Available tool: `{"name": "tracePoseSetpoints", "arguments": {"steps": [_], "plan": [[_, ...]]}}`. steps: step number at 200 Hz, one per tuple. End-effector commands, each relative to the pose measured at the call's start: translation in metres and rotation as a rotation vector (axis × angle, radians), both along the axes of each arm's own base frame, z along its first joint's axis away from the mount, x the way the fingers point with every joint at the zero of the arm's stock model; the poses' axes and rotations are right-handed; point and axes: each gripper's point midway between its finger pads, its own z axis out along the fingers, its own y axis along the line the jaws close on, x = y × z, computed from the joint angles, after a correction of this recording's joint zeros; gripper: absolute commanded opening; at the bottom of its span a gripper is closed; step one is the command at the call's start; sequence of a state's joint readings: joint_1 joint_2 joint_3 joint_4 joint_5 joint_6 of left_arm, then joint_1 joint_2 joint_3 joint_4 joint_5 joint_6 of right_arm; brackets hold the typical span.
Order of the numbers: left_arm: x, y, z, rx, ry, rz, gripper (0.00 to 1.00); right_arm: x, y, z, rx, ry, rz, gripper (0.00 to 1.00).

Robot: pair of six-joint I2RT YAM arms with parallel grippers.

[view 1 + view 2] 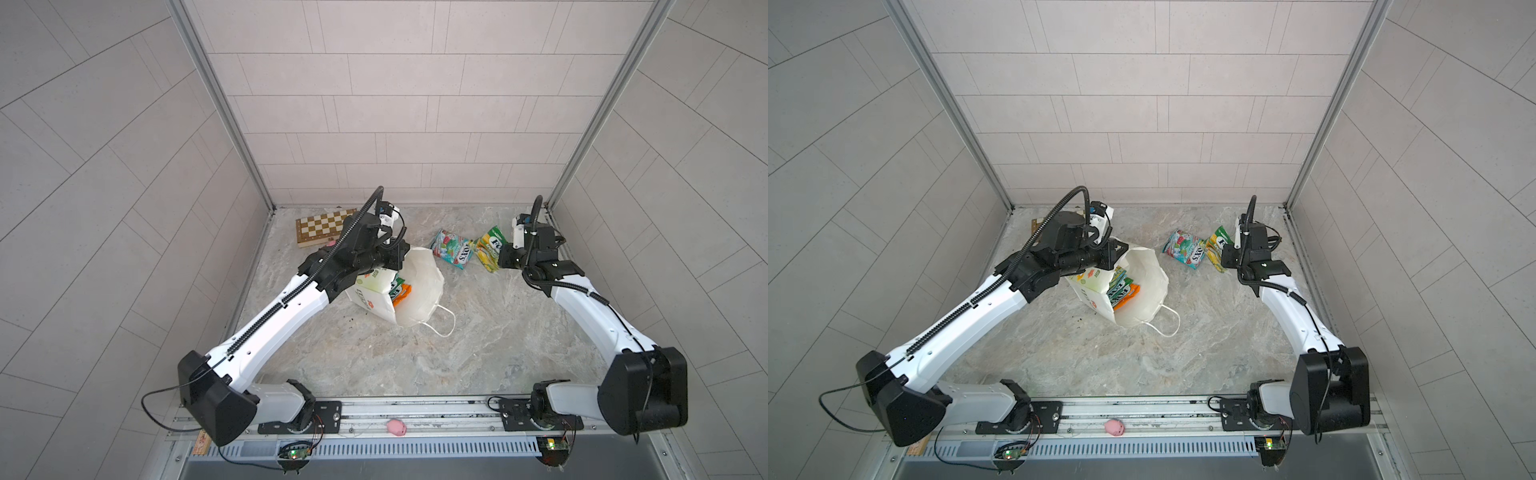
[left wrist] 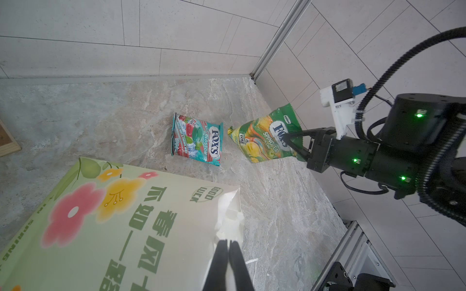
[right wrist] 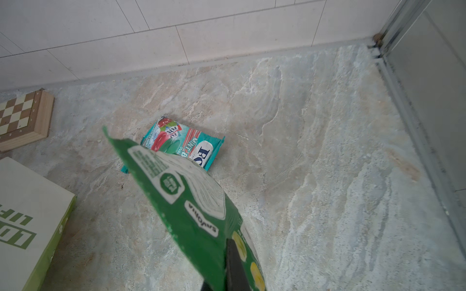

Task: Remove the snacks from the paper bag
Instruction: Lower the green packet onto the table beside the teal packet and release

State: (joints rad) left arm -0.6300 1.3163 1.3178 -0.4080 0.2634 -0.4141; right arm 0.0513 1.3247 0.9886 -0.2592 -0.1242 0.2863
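At centre of both top views: white paper bag (image 1: pixel 424 282) (image 1: pixel 1148 278), mouth gaping up toward the camera, one cord handle (image 1: pixel 446 320) trailing onto the table (image 1: pixel 415 365). Holds several packets (image 1: pixel 399 291) (image 1: pixel 1121 291) standing on edge, green and orange showing; exact count hard to tell. Pinched at its upper-left rim by the left fingers (image 2: pixel 222 262), pressed together on the paper.

Right of the bag, out on the table: teal packet (image 1: pixel 451 249) (image 2: pixel 196 138), lying flat. Just beside it, further right: green packet (image 1: pixel 490 247) (image 2: pixel 262 138), tilted up, pinched at one edge between the right fingers (image 2: pixel 302 131); cannot tell whether its low corner touches the table.

Table marbled grey and beige. Pale tiled walls (image 1: pixel 374 124) on three sides, metal posts (image 1: pixel 222 104) in the far corners. Chessboard (image 1: pixel 324 226) in the table's upper-left corner, partly hidden by the left arm (image 1: pixel 282 316). Pink pig (image 1: pixel 396 427) on the rail (image 1: pixel 436 409) at the bottom edge.

Reads "FOX'S" on both loose packets; "SPRING TEA" on the green one, "BLOSSOM" on the teal one, "MINT" there too in the right wrist view. On the bag: "GOOD LUCK", green Chinese characters, pink and yellow flowers.
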Motion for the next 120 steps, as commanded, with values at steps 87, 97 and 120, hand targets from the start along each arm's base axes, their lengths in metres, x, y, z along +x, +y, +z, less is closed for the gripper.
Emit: {"name": "tracePoseSetpoints", "arguments": {"steps": [87, 97, 120], "plan": [[-0.001, 0.0, 0.011, -0.016, -0.041, 0.001, 0.0, 0.036, -0.038, -0.068, 0.22, 0.122, -0.044, 0.0], [-0.001, 0.0, 0.011, -0.015, -0.04, 0.001, 0.0, 0.037, -0.043, -0.075, 0.212, 0.137, -0.053, 0.0], [-0.001, 0.0, 0.011, -0.014, -0.041, 0.002, 0.0, 0.04, -0.052, -0.088, 0.202, 0.17, -0.064, 0.0]]}}
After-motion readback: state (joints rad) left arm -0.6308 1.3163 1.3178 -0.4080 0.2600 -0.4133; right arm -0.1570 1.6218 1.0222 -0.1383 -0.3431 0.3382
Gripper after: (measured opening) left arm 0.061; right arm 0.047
